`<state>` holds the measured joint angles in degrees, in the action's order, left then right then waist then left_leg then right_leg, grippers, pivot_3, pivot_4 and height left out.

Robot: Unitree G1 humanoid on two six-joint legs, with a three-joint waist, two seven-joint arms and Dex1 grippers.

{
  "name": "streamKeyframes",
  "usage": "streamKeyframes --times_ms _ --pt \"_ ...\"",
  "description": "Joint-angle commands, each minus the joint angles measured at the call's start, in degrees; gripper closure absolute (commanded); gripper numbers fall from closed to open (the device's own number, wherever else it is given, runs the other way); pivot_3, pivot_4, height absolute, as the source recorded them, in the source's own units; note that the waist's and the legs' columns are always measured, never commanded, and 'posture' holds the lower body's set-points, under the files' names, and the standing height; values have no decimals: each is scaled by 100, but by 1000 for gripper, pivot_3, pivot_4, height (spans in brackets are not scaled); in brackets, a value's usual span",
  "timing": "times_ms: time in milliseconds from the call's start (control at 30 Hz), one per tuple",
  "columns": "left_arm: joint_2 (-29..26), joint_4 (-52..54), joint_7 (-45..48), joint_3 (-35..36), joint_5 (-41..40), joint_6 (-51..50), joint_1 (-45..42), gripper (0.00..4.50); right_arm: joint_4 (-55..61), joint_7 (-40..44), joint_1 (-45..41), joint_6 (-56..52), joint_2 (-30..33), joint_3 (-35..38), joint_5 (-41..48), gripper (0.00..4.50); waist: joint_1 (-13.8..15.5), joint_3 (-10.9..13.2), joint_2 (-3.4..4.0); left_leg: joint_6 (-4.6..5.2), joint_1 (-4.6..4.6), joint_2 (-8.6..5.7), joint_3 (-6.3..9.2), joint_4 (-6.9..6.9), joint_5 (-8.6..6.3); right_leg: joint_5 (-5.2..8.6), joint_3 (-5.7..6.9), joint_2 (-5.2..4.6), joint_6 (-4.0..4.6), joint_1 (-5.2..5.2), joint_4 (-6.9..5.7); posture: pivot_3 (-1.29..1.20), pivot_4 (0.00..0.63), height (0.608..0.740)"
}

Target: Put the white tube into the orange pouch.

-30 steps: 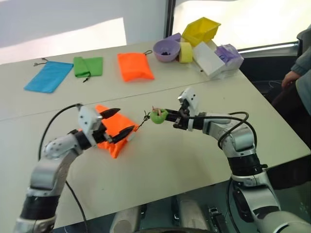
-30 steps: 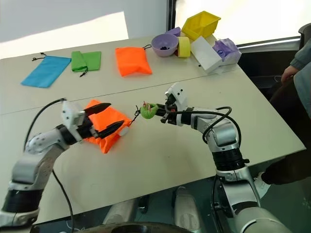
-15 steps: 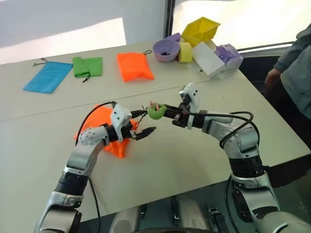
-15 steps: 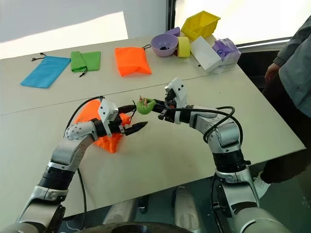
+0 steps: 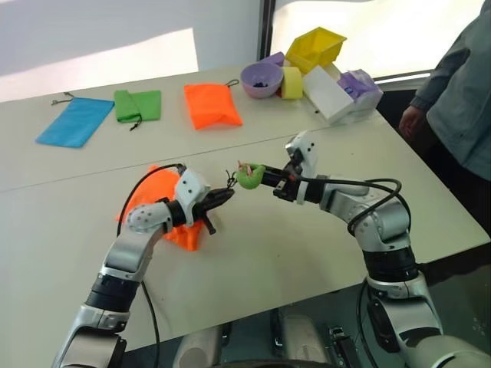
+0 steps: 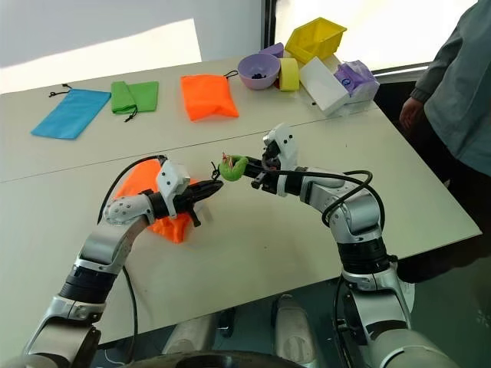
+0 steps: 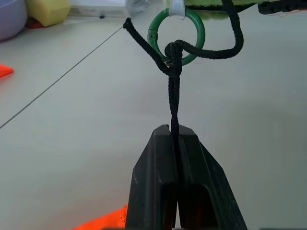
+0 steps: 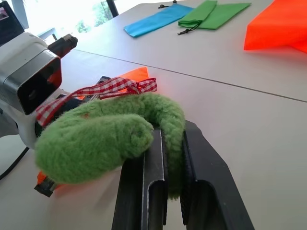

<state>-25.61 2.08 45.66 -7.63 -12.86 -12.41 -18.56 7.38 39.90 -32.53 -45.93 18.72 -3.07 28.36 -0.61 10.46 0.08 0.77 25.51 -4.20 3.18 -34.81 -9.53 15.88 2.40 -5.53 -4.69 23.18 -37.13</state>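
Left wrist view: left gripper [image 7: 173, 136] clamps dark cord [image 7: 172, 103]; right gripper [image 8: 168, 143] pinches green fuzzy toy [image 8: 108, 132]. Orange pouch [image 5: 157, 201] lies on desk [image 5: 268, 261], left of centre. Risk: opposing pulls cinch mouth shut, blocking white tube, unseen.

Pale table [image 5: 268, 253] bears orange pouch [image 5: 157, 192], blue pouch [image 5: 77, 120].
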Motion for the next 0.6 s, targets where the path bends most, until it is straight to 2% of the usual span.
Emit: streamKeyframes --times_ms 33,300,400,500,600 --pt "-355 359 162 -136 206 -255 114 4410 -117 -193 -242 233 -57 300 27 4500 -5 0 0 0 -1 0 0 0 0 0 0 0 0 2 0 0 150 740" --pt "-992 1060 446 -294 -3 -1625 242 4410 -523 -547 -522 82 -201 817 486 4500 0 1 1 0 0 0 0 2 0 0 -1 0 2 9 2 0 150 740" --pt "-847 921 141 -52 25 -1446 -30 4410 -499 -464 -401 260 -49 571 294 4500 13 2 1 0 0 0 0 3 0 0 -1 -1 2 10 2 0 150 740" --pt "-1176 1019 436 -168 24 -1523 163 4410 -725 -725 -501 288 -125 790 345 4500 -21 2 1 0 -1 0 0 0 0 0 0 -1 2 10 2 0 150 740" --pt "-1083 1045 298 -46 -75 -1475 151 4410 -675 -641 -475 309 -30 703 334 4500 -10 2 2 0 -1 0 -2 4 0 0 -4 0 3 6 -1 0 150 740"
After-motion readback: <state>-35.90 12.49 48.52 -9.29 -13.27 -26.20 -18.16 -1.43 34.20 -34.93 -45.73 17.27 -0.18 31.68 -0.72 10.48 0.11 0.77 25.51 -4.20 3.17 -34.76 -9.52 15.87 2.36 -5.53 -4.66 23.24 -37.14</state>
